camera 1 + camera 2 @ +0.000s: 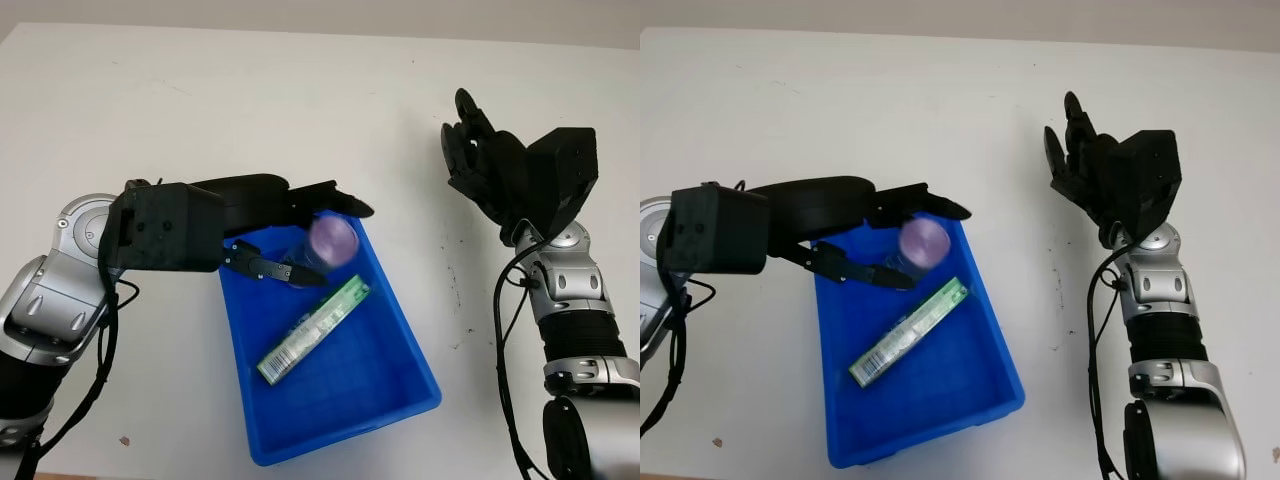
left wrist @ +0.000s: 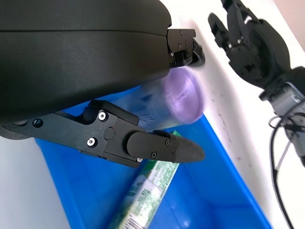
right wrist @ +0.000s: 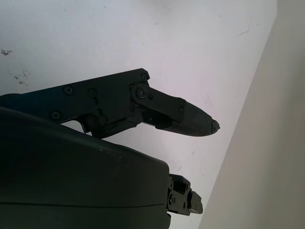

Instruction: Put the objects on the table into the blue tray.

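Note:
The blue tray (image 1: 375, 375) sits in the middle of the white table. A long green packet (image 1: 313, 330) lies at an angle on its floor. My left hand (image 1: 340, 245) reaches over the tray's far end, open. A clear bottle with a purple lid (image 1: 328, 238) is blurred between its straight upper fingers and thumb, above the tray; in the left wrist view the bottle (image 2: 181, 98) hangs just beyond the packet's far end. My right hand (image 1: 480, 160) is raised above the table to the right of the tray, open and holding nothing.
Bare white table (image 1: 200, 110) surrounds the tray, with a few dark scuff marks to its right (image 1: 455, 290). The table's far edge runs along the top. A black cable (image 1: 505, 330) hangs beside my right forearm.

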Controlling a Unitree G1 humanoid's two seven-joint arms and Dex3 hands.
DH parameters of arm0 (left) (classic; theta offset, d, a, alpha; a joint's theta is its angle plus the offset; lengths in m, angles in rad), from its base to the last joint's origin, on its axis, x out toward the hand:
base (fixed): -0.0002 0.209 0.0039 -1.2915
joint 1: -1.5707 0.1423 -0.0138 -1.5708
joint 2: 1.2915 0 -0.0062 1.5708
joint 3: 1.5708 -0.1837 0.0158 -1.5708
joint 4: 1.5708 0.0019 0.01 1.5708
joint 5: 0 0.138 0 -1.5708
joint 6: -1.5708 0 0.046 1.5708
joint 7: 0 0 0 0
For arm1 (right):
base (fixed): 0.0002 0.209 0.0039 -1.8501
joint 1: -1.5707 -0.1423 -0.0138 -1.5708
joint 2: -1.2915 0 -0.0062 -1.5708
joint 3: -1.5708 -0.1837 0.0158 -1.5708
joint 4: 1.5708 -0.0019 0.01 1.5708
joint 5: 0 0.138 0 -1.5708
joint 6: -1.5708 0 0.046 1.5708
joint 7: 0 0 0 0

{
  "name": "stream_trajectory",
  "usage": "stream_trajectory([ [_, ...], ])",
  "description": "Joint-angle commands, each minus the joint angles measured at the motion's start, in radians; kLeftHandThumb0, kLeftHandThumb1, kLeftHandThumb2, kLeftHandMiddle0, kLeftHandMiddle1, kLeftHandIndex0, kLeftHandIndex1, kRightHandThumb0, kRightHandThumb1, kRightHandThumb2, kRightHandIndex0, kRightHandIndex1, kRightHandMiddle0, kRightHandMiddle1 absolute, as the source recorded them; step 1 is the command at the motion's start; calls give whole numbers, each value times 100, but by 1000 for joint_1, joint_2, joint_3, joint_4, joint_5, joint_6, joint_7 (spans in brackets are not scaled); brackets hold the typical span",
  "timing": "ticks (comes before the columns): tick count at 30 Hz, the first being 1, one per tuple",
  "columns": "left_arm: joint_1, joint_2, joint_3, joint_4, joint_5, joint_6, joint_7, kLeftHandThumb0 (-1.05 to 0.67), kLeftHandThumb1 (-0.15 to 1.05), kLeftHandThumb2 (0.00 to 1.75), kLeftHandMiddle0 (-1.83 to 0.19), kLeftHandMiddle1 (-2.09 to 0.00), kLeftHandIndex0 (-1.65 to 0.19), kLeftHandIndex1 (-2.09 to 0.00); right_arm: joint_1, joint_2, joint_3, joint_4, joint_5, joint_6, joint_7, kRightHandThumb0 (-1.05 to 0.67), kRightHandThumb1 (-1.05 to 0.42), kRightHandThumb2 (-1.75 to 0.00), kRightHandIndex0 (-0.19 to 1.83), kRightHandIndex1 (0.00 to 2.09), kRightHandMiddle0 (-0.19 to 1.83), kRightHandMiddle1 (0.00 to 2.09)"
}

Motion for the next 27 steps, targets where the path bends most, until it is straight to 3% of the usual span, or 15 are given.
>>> stream_trajectory([
  [1,-24,-18,19,13,-12,-34,-1,-52,102,7,19,0,19,0,0,0,1,-14,-3,-1,-5,-53,-105,-69,-19,0,-19,0],
  [6,-9,-94,97,26,-26,-82,115,-31,104,13,19,0,19,0,12,-1,-3,-22,0,-4,-5,-55,-105,-67,-19,0,-19,0],
  [7,1,-132,130,34,-42,-94,165,-29,102,26,19,-2,19,-1,15,-1,-3,-27,-1,-2,-8,-55,-105,-67,-19,0,-19,0],
  [9,15,-220,203,71,-82,-149,275,-34,91,69,5,-6,8,-8,19,0,-3,-37,0,1,-9,-55,-105,-67,-19,0,-19,0],
  [11,16,-325,273,115,-112,-215,415,-39,99,61,-10,-9,-6,-14,23,-2,-1,-43,-2,-3,-8,-55,-105,-67,-19,0,-19,0],
  [14,-20,-438,344,238,-95,-418,599,-42,104,49,-33,-19,-25,-32,25,-2,-4,-51,3,3,-3,-55,-105,-67,-19,0,-19,0],
  [16,-54,-460,375,343,-70,-536,676,-48,105,51,-27,-41,-7,-78,23,-2,-5,-48,4,-1,-1,-56,-105,-67,-19,0,-19,0],
  [17,-67,-457,388,394,-68,-571,692,-52,105,51,-24,-44,0,-85,22,-2,-4,-46,4,-5,0,-56,-105,-68,-19,0,-19,0],
  [21,-105,-420,414,546,-59,-600,714,-63,105,50,-8,-7,5,-29,21,0,-6,-47,11,-9,12,-55,-105,-69,-19,0,-19,0],
  [24,-126,-379,411,643,-55,-563,689,-68,105,54,10,-2,13,-11,21,4,-7,-53,16,0,12,-54,-105,-69,-19,0,-19,0],
  [27,-150,-348,406,721,-68,-468,648,-77,105,53,18,0,19,-2,21,6,-7,-58,22,9,14,-53,-105,-70,-19,0,-19,0],
])
